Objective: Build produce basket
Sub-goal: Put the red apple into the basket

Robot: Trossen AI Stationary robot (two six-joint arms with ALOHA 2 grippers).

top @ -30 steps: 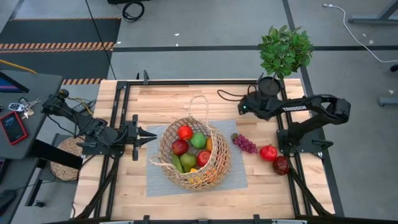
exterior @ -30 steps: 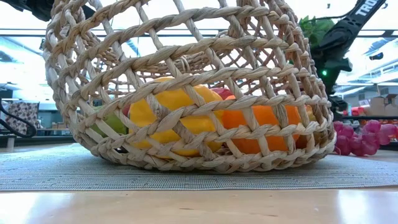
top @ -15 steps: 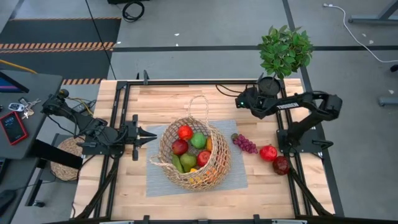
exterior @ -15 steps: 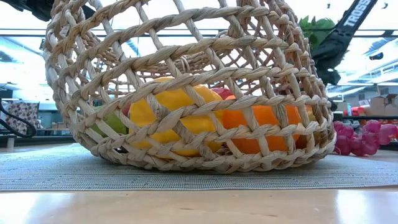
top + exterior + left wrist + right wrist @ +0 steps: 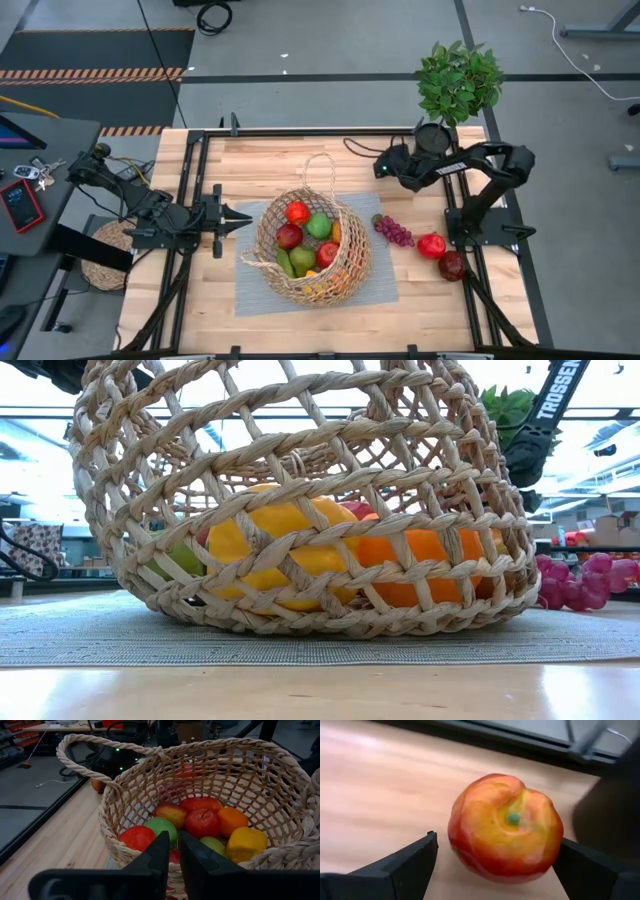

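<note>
Basket (image 5: 314,250) is tan open-weave wicker, two loop handles, on grey mat (image 5: 250,290) mid-bench, holding red, green, orange, yellow produce (image 5: 200,822); left hand (image 5: 243,218) shut beside it; right hand (image 5: 495,865) wide around a red-yellow peach (image 5: 506,827) (far bench corner, nr plant (image 5: 458,80)); grapes (image 5: 394,231) lie outside.

Tan basket (image 5: 315,250), purple grapes (image 5: 394,231)

A potted plant (image 5: 458,82), grey placemat (image 5: 255,285), round woven mat (image 5: 103,256), phone (image 5: 20,204).
</note>
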